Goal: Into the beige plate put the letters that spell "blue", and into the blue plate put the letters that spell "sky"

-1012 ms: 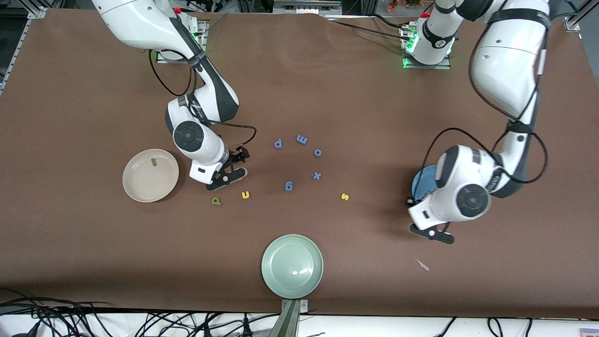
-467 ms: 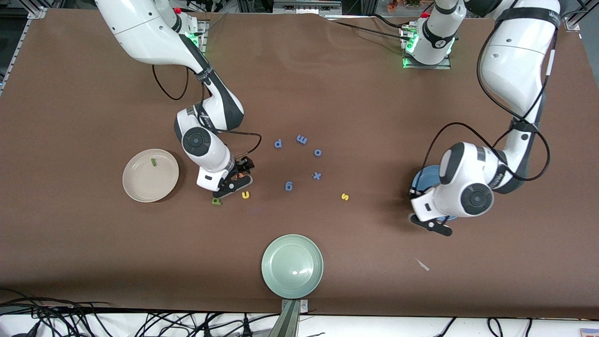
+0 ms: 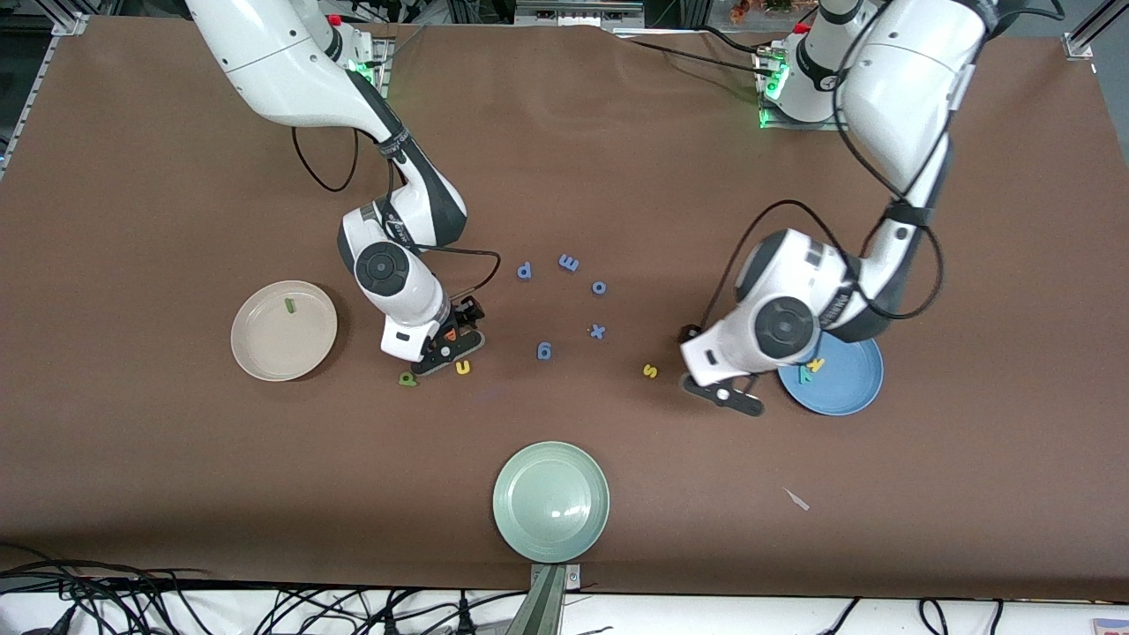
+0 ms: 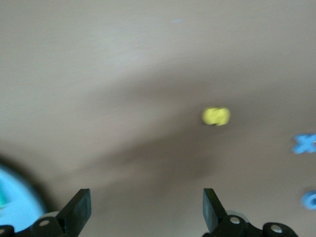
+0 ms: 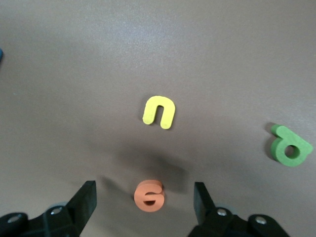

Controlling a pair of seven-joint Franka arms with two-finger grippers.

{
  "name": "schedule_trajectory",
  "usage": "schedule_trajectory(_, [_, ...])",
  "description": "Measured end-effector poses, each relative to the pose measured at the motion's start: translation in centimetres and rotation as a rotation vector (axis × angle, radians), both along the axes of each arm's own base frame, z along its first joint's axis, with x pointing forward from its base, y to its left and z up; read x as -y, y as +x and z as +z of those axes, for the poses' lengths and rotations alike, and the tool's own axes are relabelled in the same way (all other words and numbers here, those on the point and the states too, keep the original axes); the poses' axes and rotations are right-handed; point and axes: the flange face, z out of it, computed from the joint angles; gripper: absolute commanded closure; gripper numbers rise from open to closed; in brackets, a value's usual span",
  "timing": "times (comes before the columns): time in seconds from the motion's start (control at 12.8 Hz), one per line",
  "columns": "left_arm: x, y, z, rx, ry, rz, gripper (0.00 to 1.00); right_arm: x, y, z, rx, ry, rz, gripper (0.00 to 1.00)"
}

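The right tool point(image 5: 143, 207), jaws spread and empty, straddles the orange e point(image 5: 148, 195) on the surface point(image 3: 617, 159), just beside the yellow u point(image 5: 159, 112); it should sink squarely before pinching. The left tool point(image 4: 145, 210), wide open and empty, hangs near the yellow s point(image 4: 216, 116), beside the blue plate point(image 3: 851, 388).

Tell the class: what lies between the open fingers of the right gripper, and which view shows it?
The orange e lies on the table between the right gripper's open fingers, untouched by either; the right wrist view shows it best.
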Motion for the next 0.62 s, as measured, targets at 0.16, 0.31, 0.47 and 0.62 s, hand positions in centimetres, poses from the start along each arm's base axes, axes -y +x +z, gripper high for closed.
schedule_trajectory(0.16, [3.4, -0.9, -1.8, 0.052, -0.031, -0.004, 0.0, -0.1, -0.2, -0.2, -0.004, -0.002, 0.003, 0.25])
schedule_trajectory(0.31, [5.4, -1.2, -3.9, 0.104, -0.061, -0.025, 0.0, -0.1, -0.3, -0.3, -0.007, -0.004, 0.004, 0.37])
schedule_trajectory(0.47, [6.1, -1.2, -5.9, 0.154, -0.074, -0.044, 0.0, 0.0, -0.5, -0.5, -0.012, -0.007, 0.005, 0.47])
schedule_trajectory(0.62, [5.9, -1.0, -7.2, 0.173, -0.081, -0.045, 0.0, 0.1, -0.7, -0.8, -0.018, -0.01, 0.006, 0.53])
